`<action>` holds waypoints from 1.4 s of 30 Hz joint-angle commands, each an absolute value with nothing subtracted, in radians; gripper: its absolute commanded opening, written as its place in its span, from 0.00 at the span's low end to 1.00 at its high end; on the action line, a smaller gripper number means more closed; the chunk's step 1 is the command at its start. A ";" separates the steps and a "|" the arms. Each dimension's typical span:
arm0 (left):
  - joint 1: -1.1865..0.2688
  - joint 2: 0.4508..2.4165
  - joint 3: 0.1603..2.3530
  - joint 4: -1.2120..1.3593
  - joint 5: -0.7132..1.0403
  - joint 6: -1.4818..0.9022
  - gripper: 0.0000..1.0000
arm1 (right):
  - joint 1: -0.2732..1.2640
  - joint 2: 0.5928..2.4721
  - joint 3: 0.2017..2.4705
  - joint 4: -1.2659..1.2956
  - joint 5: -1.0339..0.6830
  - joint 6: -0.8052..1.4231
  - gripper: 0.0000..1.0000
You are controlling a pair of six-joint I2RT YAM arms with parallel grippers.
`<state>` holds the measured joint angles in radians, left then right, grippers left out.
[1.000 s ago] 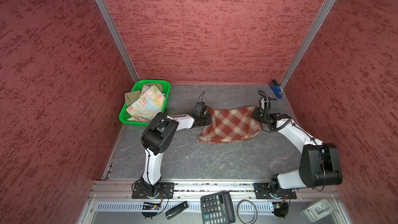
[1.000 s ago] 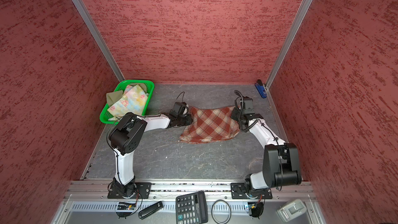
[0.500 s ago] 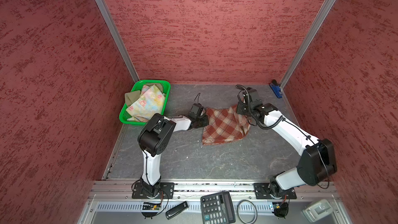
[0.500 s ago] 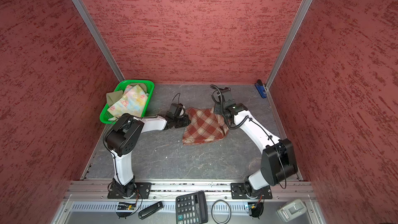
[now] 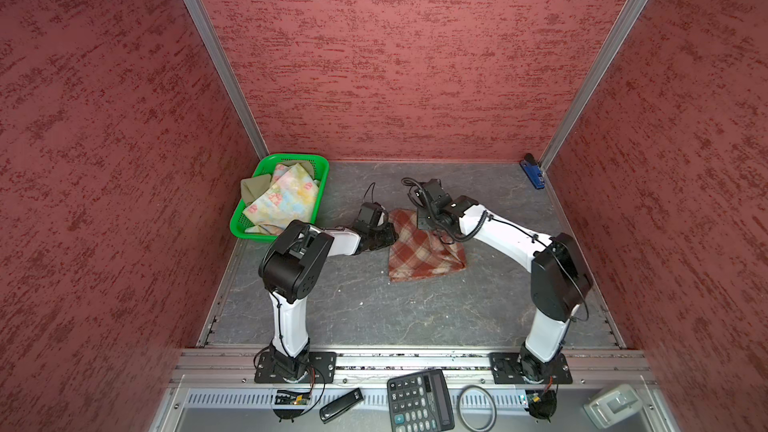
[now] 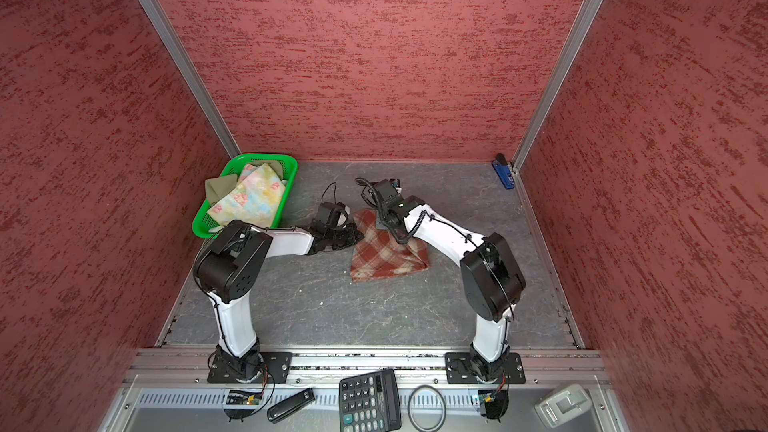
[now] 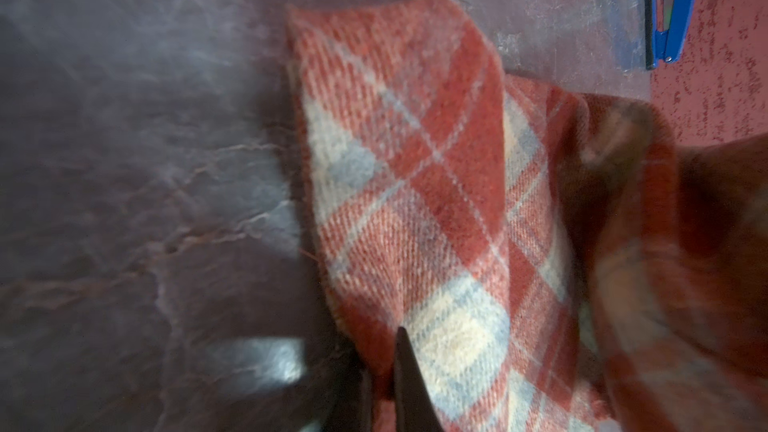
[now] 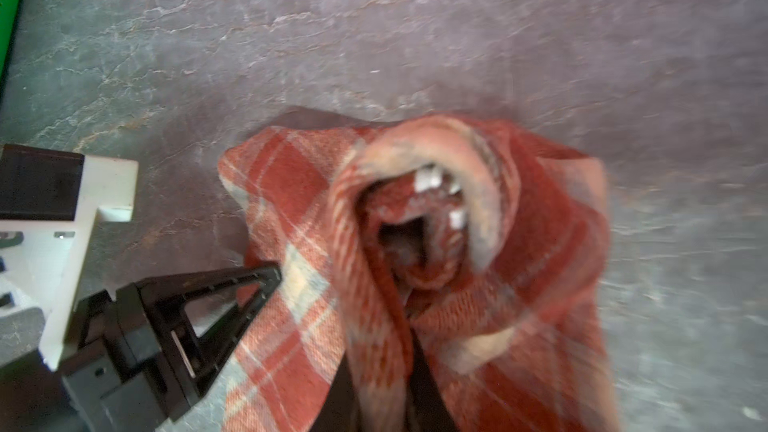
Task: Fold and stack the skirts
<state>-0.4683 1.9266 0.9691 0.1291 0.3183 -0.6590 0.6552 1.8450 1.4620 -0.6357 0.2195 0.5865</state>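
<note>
The left gripper (image 7: 382, 363) pinches the ten-o'clock corner of the plaid skirt (image 5: 419, 255) in the middle of the table (image 5: 374, 309), apparently anchoring it, while cloth sits between the right gripper (image 8: 380, 367) jaws at twelve o'clock, probably to lay the fold, though I cannot tell whether they clamp it.

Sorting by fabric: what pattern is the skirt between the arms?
The skirt is red-brown and cream plaid, clearest in the left wrist view.
</note>
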 commanded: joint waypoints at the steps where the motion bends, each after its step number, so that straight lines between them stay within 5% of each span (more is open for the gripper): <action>1: -0.446 1.945 0.895 0.026 0.313 -0.678 0.10 | 0.672 1.852 1.495 -0.624 0.193 0.650 0.32; 5: -0.422 1.922 0.854 0.047 0.326 -0.684 0.14 | 0.672 1.798 1.481 -0.571 0.151 0.661 0.57; 9: -0.417 1.912 0.837 0.057 0.327 -0.686 0.15 | 0.672 1.714 1.438 -0.488 0.084 0.689 0.65; 19: -0.416 1.926 0.823 0.068 0.326 -0.689 0.16 | 0.711 1.712 1.417 -0.635 0.242 0.603 0.64; 25: -0.404 1.915 0.812 0.072 0.336 -0.689 0.46 | 0.753 1.801 1.408 -0.630 0.276 0.603 0.66; 27: -0.399 1.911 0.812 0.075 0.344 -0.690 0.49 | 0.758 1.834 1.415 -0.620 0.260 0.607 0.67; 38: -0.379 1.934 0.796 0.084 0.347 -0.680 0.31 | 0.774 1.987 1.451 -0.640 0.302 0.601 0.68; 42: -0.383 1.950 0.807 0.072 0.336 -0.669 0.24 | 0.775 2.024 1.451 -0.631 0.304 0.601 0.59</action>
